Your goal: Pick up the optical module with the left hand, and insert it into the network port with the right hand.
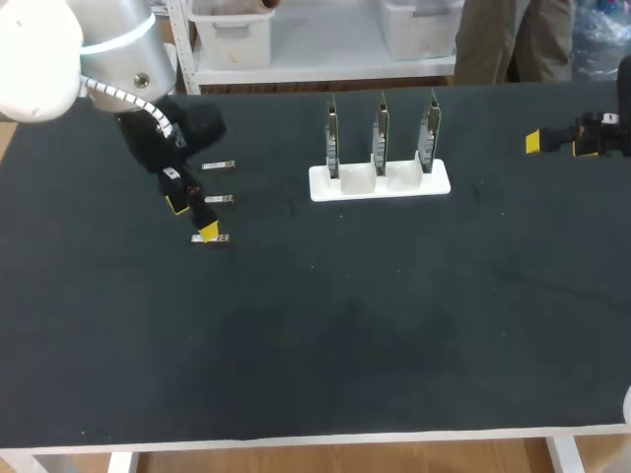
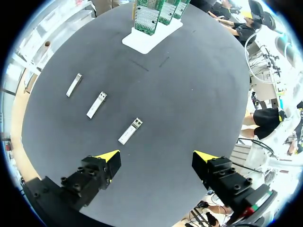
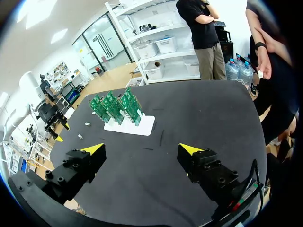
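While hovering with left gripper [image 2: 156,156] wide open, nearest optical module [image 2: 130,131] ahead, nearer one finger: could knock it askew on closing. Right gripper [image 3: 139,150] wide, empty.

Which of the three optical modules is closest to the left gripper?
The end optical module, just ahead of the left gripper; the middle one and far one lie beyond.

A black-topped table [image 1: 345,335] with a white front edge
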{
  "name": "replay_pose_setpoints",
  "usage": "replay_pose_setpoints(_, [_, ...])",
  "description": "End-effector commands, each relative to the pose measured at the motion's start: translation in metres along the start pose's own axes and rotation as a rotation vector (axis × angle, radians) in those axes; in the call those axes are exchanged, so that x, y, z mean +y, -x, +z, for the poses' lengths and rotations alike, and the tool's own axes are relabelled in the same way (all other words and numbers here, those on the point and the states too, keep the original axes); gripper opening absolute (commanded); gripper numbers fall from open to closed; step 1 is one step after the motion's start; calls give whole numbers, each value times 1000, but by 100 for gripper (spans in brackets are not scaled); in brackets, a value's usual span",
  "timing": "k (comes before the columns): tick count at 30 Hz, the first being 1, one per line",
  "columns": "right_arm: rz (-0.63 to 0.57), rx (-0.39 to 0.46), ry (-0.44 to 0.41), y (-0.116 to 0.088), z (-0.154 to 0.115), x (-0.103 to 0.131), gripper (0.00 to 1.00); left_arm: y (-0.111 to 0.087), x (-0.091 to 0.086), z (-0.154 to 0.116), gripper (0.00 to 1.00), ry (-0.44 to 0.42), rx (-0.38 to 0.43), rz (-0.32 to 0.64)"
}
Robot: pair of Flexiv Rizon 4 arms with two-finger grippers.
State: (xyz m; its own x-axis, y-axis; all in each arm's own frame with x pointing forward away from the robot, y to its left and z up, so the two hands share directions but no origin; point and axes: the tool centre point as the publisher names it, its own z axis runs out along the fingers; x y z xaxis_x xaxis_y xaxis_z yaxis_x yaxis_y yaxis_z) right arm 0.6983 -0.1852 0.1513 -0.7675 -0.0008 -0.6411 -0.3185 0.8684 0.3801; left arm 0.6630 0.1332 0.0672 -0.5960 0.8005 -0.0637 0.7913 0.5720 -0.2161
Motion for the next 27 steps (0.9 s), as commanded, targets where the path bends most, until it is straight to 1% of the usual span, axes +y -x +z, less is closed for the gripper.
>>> replay_pose_setpoints(1, [0,0,-1,0,0,0,100,2,2,-1,100,-3,7,2])
replay_pose_setpoints(12, [0,0,-1,0,0,0,100,2,2,-1,100,-3,7,2])
replay_pose_setpoints(15, [0,0,-1,0,0,0,100,0,6,-6,100,90,21,42])
replay_pose_setpoints(16, [0,0,-1,0,0,0,100,-2,7,-9,100,122,25,76])
replay_pose_setpoints(18, [0,0,-1,0,0,0,100,-5,9,-13,100,184,75,101])
replay_pose_setpoints(19, [0,0,-1,0,0,0,100,-8,11,-14,100,203,78,122])
replay_pose_setpoints(22, [0,0,-1,0,0,0,100,-16,21,-12,100,220,89,135])
replay_pose_setpoints(25, [0,0,-1,0,0,0,100,-21,25,-9,100,215,94,144])
replay_pose_setpoints(27, [0,0,-1,0,0,0,100,-24,27,-4,100,208,83,164])
